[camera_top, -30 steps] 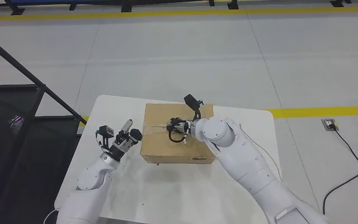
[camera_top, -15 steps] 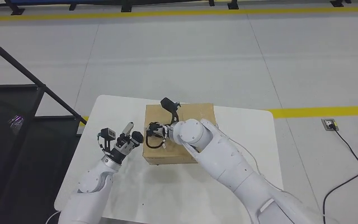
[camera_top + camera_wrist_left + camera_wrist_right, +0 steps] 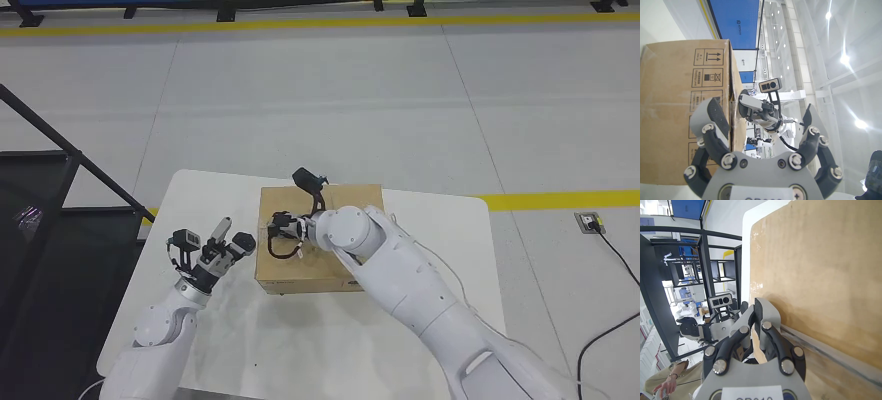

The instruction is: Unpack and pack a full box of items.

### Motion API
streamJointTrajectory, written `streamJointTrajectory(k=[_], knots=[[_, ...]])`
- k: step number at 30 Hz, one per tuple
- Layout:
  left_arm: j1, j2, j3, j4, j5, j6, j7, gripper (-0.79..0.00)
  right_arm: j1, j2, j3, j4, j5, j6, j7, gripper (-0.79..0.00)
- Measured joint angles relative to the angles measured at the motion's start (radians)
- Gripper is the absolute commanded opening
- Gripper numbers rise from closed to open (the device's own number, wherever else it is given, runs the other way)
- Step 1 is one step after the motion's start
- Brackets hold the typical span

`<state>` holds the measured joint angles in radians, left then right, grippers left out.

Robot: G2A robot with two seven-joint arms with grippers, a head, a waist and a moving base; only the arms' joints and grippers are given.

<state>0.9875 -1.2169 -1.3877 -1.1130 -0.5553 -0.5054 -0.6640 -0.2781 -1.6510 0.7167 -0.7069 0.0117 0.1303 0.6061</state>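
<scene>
A closed brown cardboard box [image 3: 330, 255] stands in the middle of the white table [image 3: 445, 225], its top sealed along a clear tape seam [image 3: 829, 351]. My right arm lies across the box top, and the right gripper [image 3: 277, 228] sits shut at the box's left top edge, where the seam ends. The right wrist view has the fingers [image 3: 756, 306] pressed together beside the box top [image 3: 819, 266]. My left gripper [image 3: 226, 243] hovers open just left of the box, fingers [image 3: 761, 106] spread. It faces the printed side of the box [image 3: 683, 94] and the right gripper [image 3: 751, 110].
A black metal frame [image 3: 45, 200] stands off the table's left side. Bare table lies in front of the box [image 3: 300, 340] and to its right. Yellow lines [image 3: 560, 200] run across the floor behind the table.
My right gripper has slid from the middle of the box top along the seam to its left edge. The left gripper has barely shifted beside the box.
</scene>
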Motion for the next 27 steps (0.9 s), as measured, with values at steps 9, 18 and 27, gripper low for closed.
streamJointTrajectory(k=[9, 18, 27], knots=[[0.006, 0.0, -0.007, -0.021, -0.008, 0.006, -0.003, 0.0, -0.11, 0.077, 0.116, -0.173, -0.109, 0.084, 0.007, -0.785], [0.0, -0.002, -0.01, -0.027, -0.014, 0.003, -0.003, 0.0, -0.278, 0.155, 0.269, -0.435, -0.269, 0.277, -0.043, -0.785], [0.011, 0.001, -0.029, -0.038, -0.015, 0.0, -0.006, 0.0, -0.361, 0.177, 0.347, -0.553, -0.312, 0.374, -0.093, -0.785]])
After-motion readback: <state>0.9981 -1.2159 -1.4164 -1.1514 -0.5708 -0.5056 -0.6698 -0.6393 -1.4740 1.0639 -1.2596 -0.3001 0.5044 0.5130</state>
